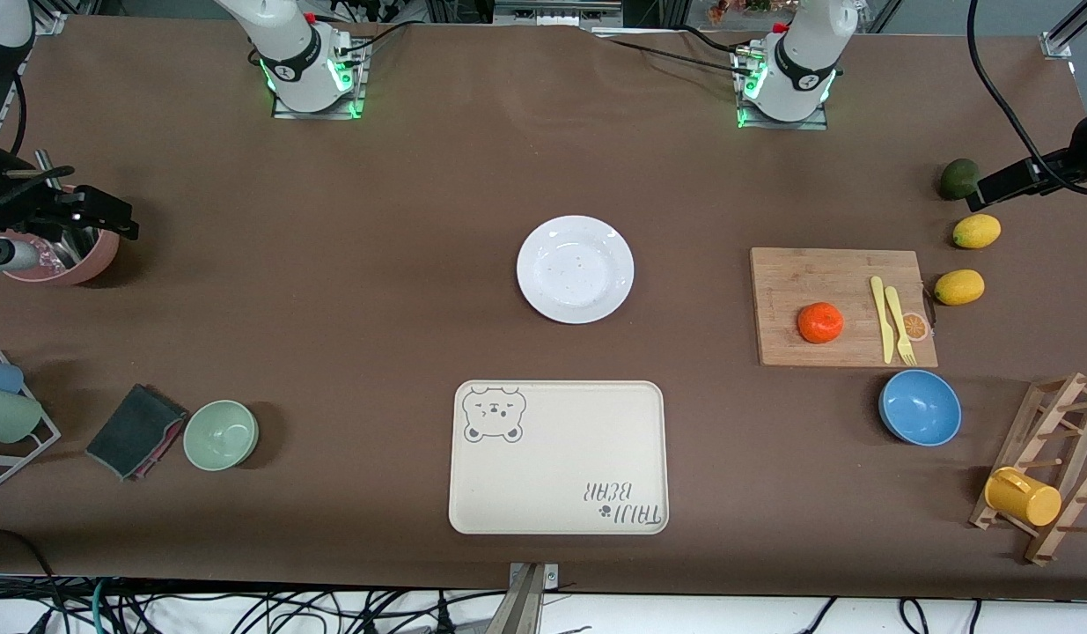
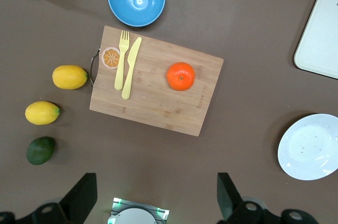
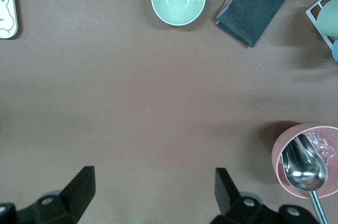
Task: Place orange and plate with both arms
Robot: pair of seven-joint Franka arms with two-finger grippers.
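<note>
The orange [image 1: 819, 322] [image 2: 180, 76] lies on a wooden cutting board [image 1: 842, 306] toward the left arm's end of the table. The white plate [image 1: 576, 269] [image 2: 311, 147] rests bare on the table's middle, farther from the front camera than the bear-print tray [image 1: 558, 456]. My left gripper [image 2: 157, 192] [image 1: 1005, 183] hangs open high over the left arm's end, holding nothing, well clear of the orange. Over the right arm's end, my right gripper [image 3: 156, 187] [image 1: 103, 216] is open and holds nothing.
A yellow knife and fork [image 1: 891, 321] lie on the board. Two lemons [image 1: 976, 231] and a dark green fruit [image 1: 958, 178] sit beside it. A blue bowl [image 1: 920, 407], a rack with a yellow mug [image 1: 1023, 496], a green bowl [image 1: 221, 434], a cloth [image 1: 136, 431] and a pink cup with a scoop [image 3: 306, 160] stand around.
</note>
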